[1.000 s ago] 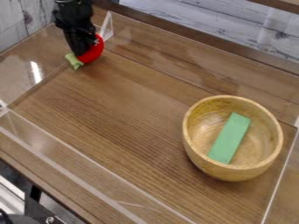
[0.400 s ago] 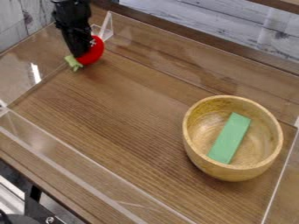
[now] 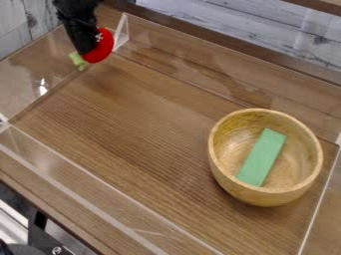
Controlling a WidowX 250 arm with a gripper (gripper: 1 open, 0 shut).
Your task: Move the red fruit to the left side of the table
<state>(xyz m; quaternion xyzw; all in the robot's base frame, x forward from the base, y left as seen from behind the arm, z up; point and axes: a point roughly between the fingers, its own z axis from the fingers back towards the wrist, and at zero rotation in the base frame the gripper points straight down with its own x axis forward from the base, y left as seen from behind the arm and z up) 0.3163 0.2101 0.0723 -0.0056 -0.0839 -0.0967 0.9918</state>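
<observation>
The red fruit [image 3: 98,43], small and round with a light green leafy stub at its lower left, is at the far left corner of the table [image 3: 147,129]. My gripper [image 3: 86,38] points down onto the fruit, with its black fingers shut on it. The fingers cover part of the fruit. The fruit seems to hang just above the wood, though contact cannot be told for sure.
A round light wooden bowl [image 3: 224,164] stands at the right with a flat green block [image 3: 262,156] inside. Low clear acrylic walls [image 3: 24,72] edge the tabletop, close to the gripper on the left and behind.
The gripper and the red fruit have shifted slightly upward and leftward in the picture together. The bowl and green block have not moved.
</observation>
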